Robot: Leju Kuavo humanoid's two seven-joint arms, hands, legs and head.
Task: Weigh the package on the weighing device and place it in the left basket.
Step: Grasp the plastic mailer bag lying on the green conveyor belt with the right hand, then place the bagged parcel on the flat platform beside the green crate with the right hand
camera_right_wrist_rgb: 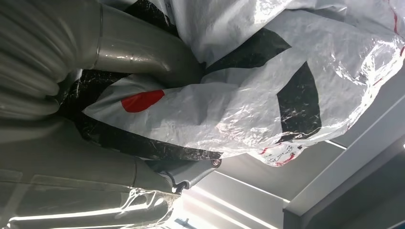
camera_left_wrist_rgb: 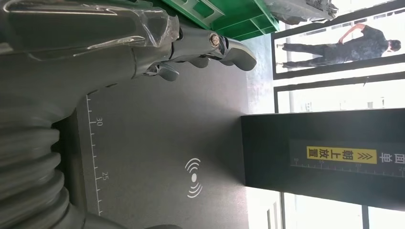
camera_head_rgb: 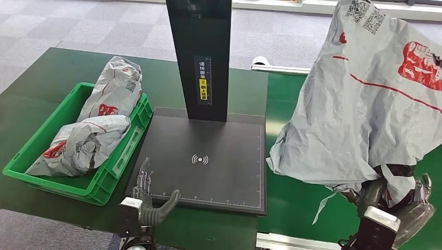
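Right robot hand (camera_head_rgb: 404, 200) grips the grey courier package (camera_head_rgb: 365, 99) from underneath by its lower folds, holding it raised in the air so it can clear the edge of the black weighing platform (camera_head_rgb: 208, 166), which lies to that hand's left; judged step: weighing not yet done. Left robot hand (camera_head_rgb: 148, 195) is spread and holds nothing, resting at the platform's near corner, likely parked out of the drop zone. Green basket (camera_head_rgb: 31, 156) sits just left of the left hand on the green surface (camera_head_rgb: 31, 88), already holding two grey packages (camera_head_rgb: 99, 125).
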